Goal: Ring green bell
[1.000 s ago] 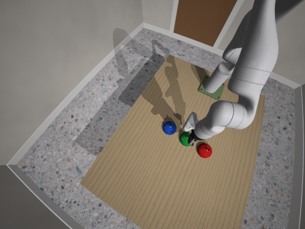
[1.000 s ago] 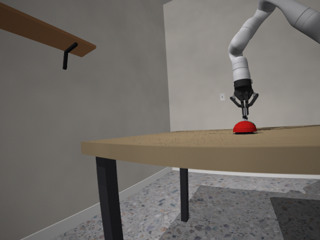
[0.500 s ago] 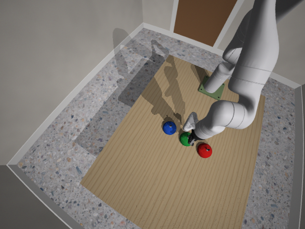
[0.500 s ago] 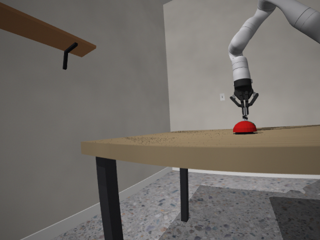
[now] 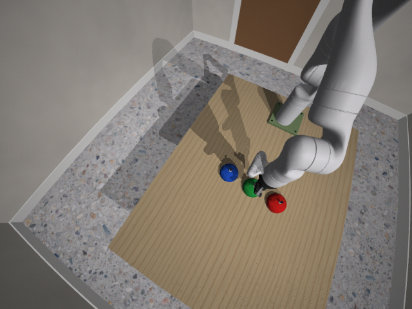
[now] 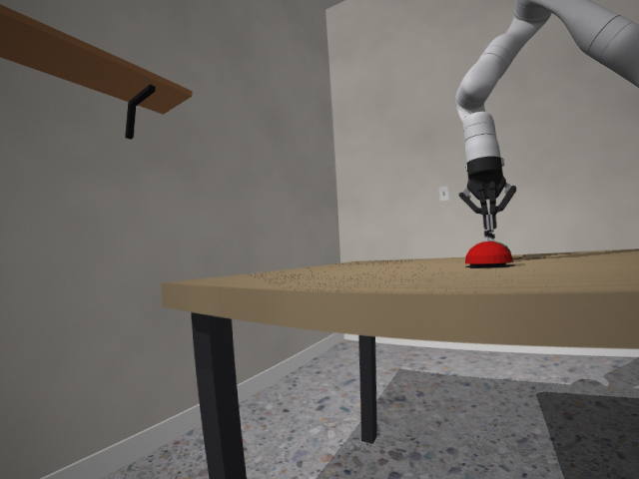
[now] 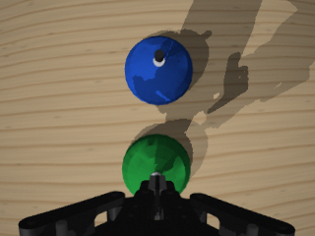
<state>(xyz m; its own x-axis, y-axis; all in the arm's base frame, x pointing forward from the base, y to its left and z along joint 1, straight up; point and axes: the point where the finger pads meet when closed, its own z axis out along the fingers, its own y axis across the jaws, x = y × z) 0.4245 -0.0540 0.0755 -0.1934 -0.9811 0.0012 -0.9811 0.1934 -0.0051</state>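
Note:
The green bell (image 5: 249, 188) (image 7: 157, 160) stands on the wooden table (image 5: 206, 252) (image 6: 391, 298) between a blue bell (image 5: 228, 172) (image 7: 159, 70) and a red bell (image 5: 276, 203) (image 6: 488, 255). My gripper (image 5: 257, 190) (image 6: 488, 229) (image 7: 157, 185) is shut and empty, pointing straight down. Its fingertips are right over the top middle of the green bell and hide its button. I cannot tell whether they touch it. In the exterior view the red bell hides nearly all of the green one.
The blue and red bells stand close on either side of the green one, each with its button showing. The arm's green base plate (image 5: 277, 121) is at the back of the table. A wall shelf (image 6: 93, 77) hangs far to the left.

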